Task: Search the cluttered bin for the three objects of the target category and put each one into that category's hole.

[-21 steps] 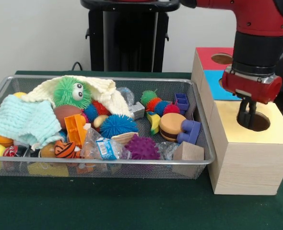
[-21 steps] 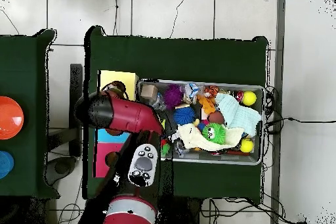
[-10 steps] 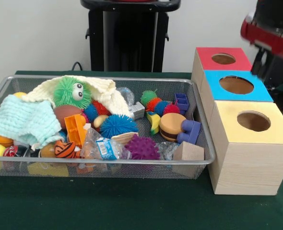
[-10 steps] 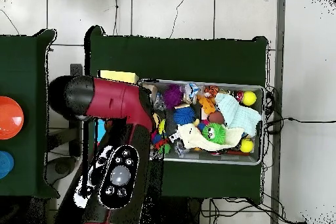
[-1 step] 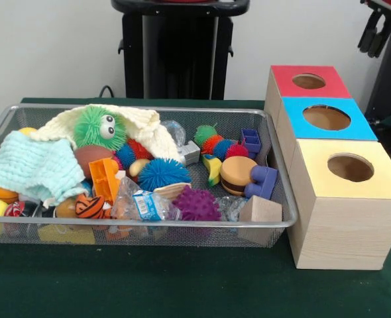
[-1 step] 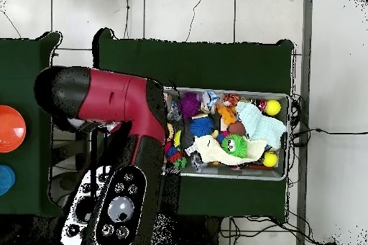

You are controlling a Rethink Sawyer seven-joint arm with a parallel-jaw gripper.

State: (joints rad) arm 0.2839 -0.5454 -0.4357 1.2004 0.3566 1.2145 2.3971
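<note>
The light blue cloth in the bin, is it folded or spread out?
Spread out: the light blue cloth drapes loosely over toys at the wire bin's end.

a wire mesh bin [image 5: 275, 228] sits on the green table, packed with toys and cloth. a pale blue knitted cloth [image 5: 33, 165] covers its left end; a cream knitted cloth [image 5: 146, 129] lies behind, with a green fuzzy ball with googly eyes [image 5: 100, 127] on it. near the middle lie a blue spiky ball [image 5: 161, 173] and a purple spiky ball [image 5: 195, 204], with an orange block [image 5: 103, 179] to their left. toward the right are a toy burger [image 5: 237, 174], a purple block [image 5: 262, 182] touching it, and a plain wooden block [image 5: 259, 211] in the front corner. just beside the bin stand three wooden boxes in a row, each with a round hole on top: the yellow-topped box [image 5: 384, 182] nearest, the blue-topped box [image 5: 295, 122] in the middle, the red-topped box [image 5: 283, 78] farthest.
</note>
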